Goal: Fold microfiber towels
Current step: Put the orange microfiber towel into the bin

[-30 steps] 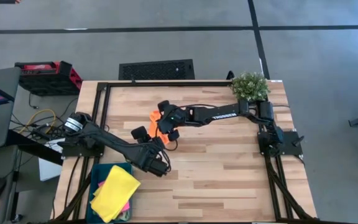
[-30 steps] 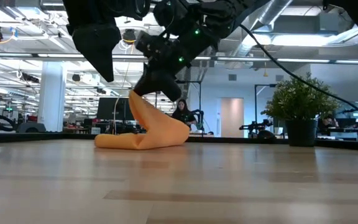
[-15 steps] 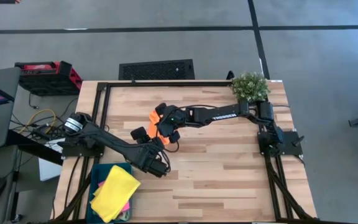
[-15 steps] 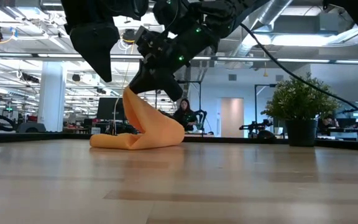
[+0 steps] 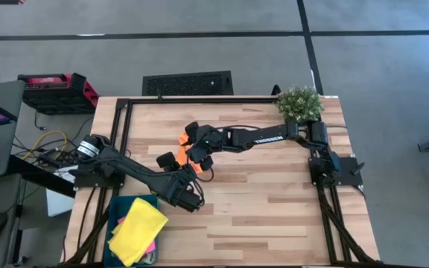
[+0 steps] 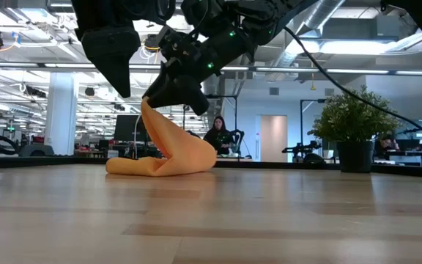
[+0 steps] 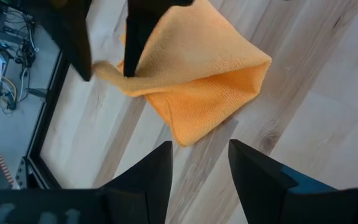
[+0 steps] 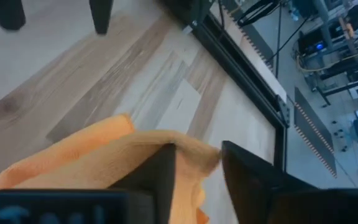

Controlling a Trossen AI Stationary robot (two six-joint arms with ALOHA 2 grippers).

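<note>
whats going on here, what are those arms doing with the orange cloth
The right gripper is at a raised corner of the orange towel near the middle of the wooden table, with its fingers apart around the cloth edge. The towel is partly doubled over, one flap standing up off the wood. The left gripper hovers open just beside it, touching nothing. A yellow towel lies on top of the teal bin at the table's left front corner.

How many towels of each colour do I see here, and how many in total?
Orange towel, on the table under the right gripper: 1
Yellow towel, on the teal bin: 1
Pink towel, only an edge showing under the yellow one: 1
Grey-green towel, only a bit showing in the bin: 1
Total visible: 4
</note>
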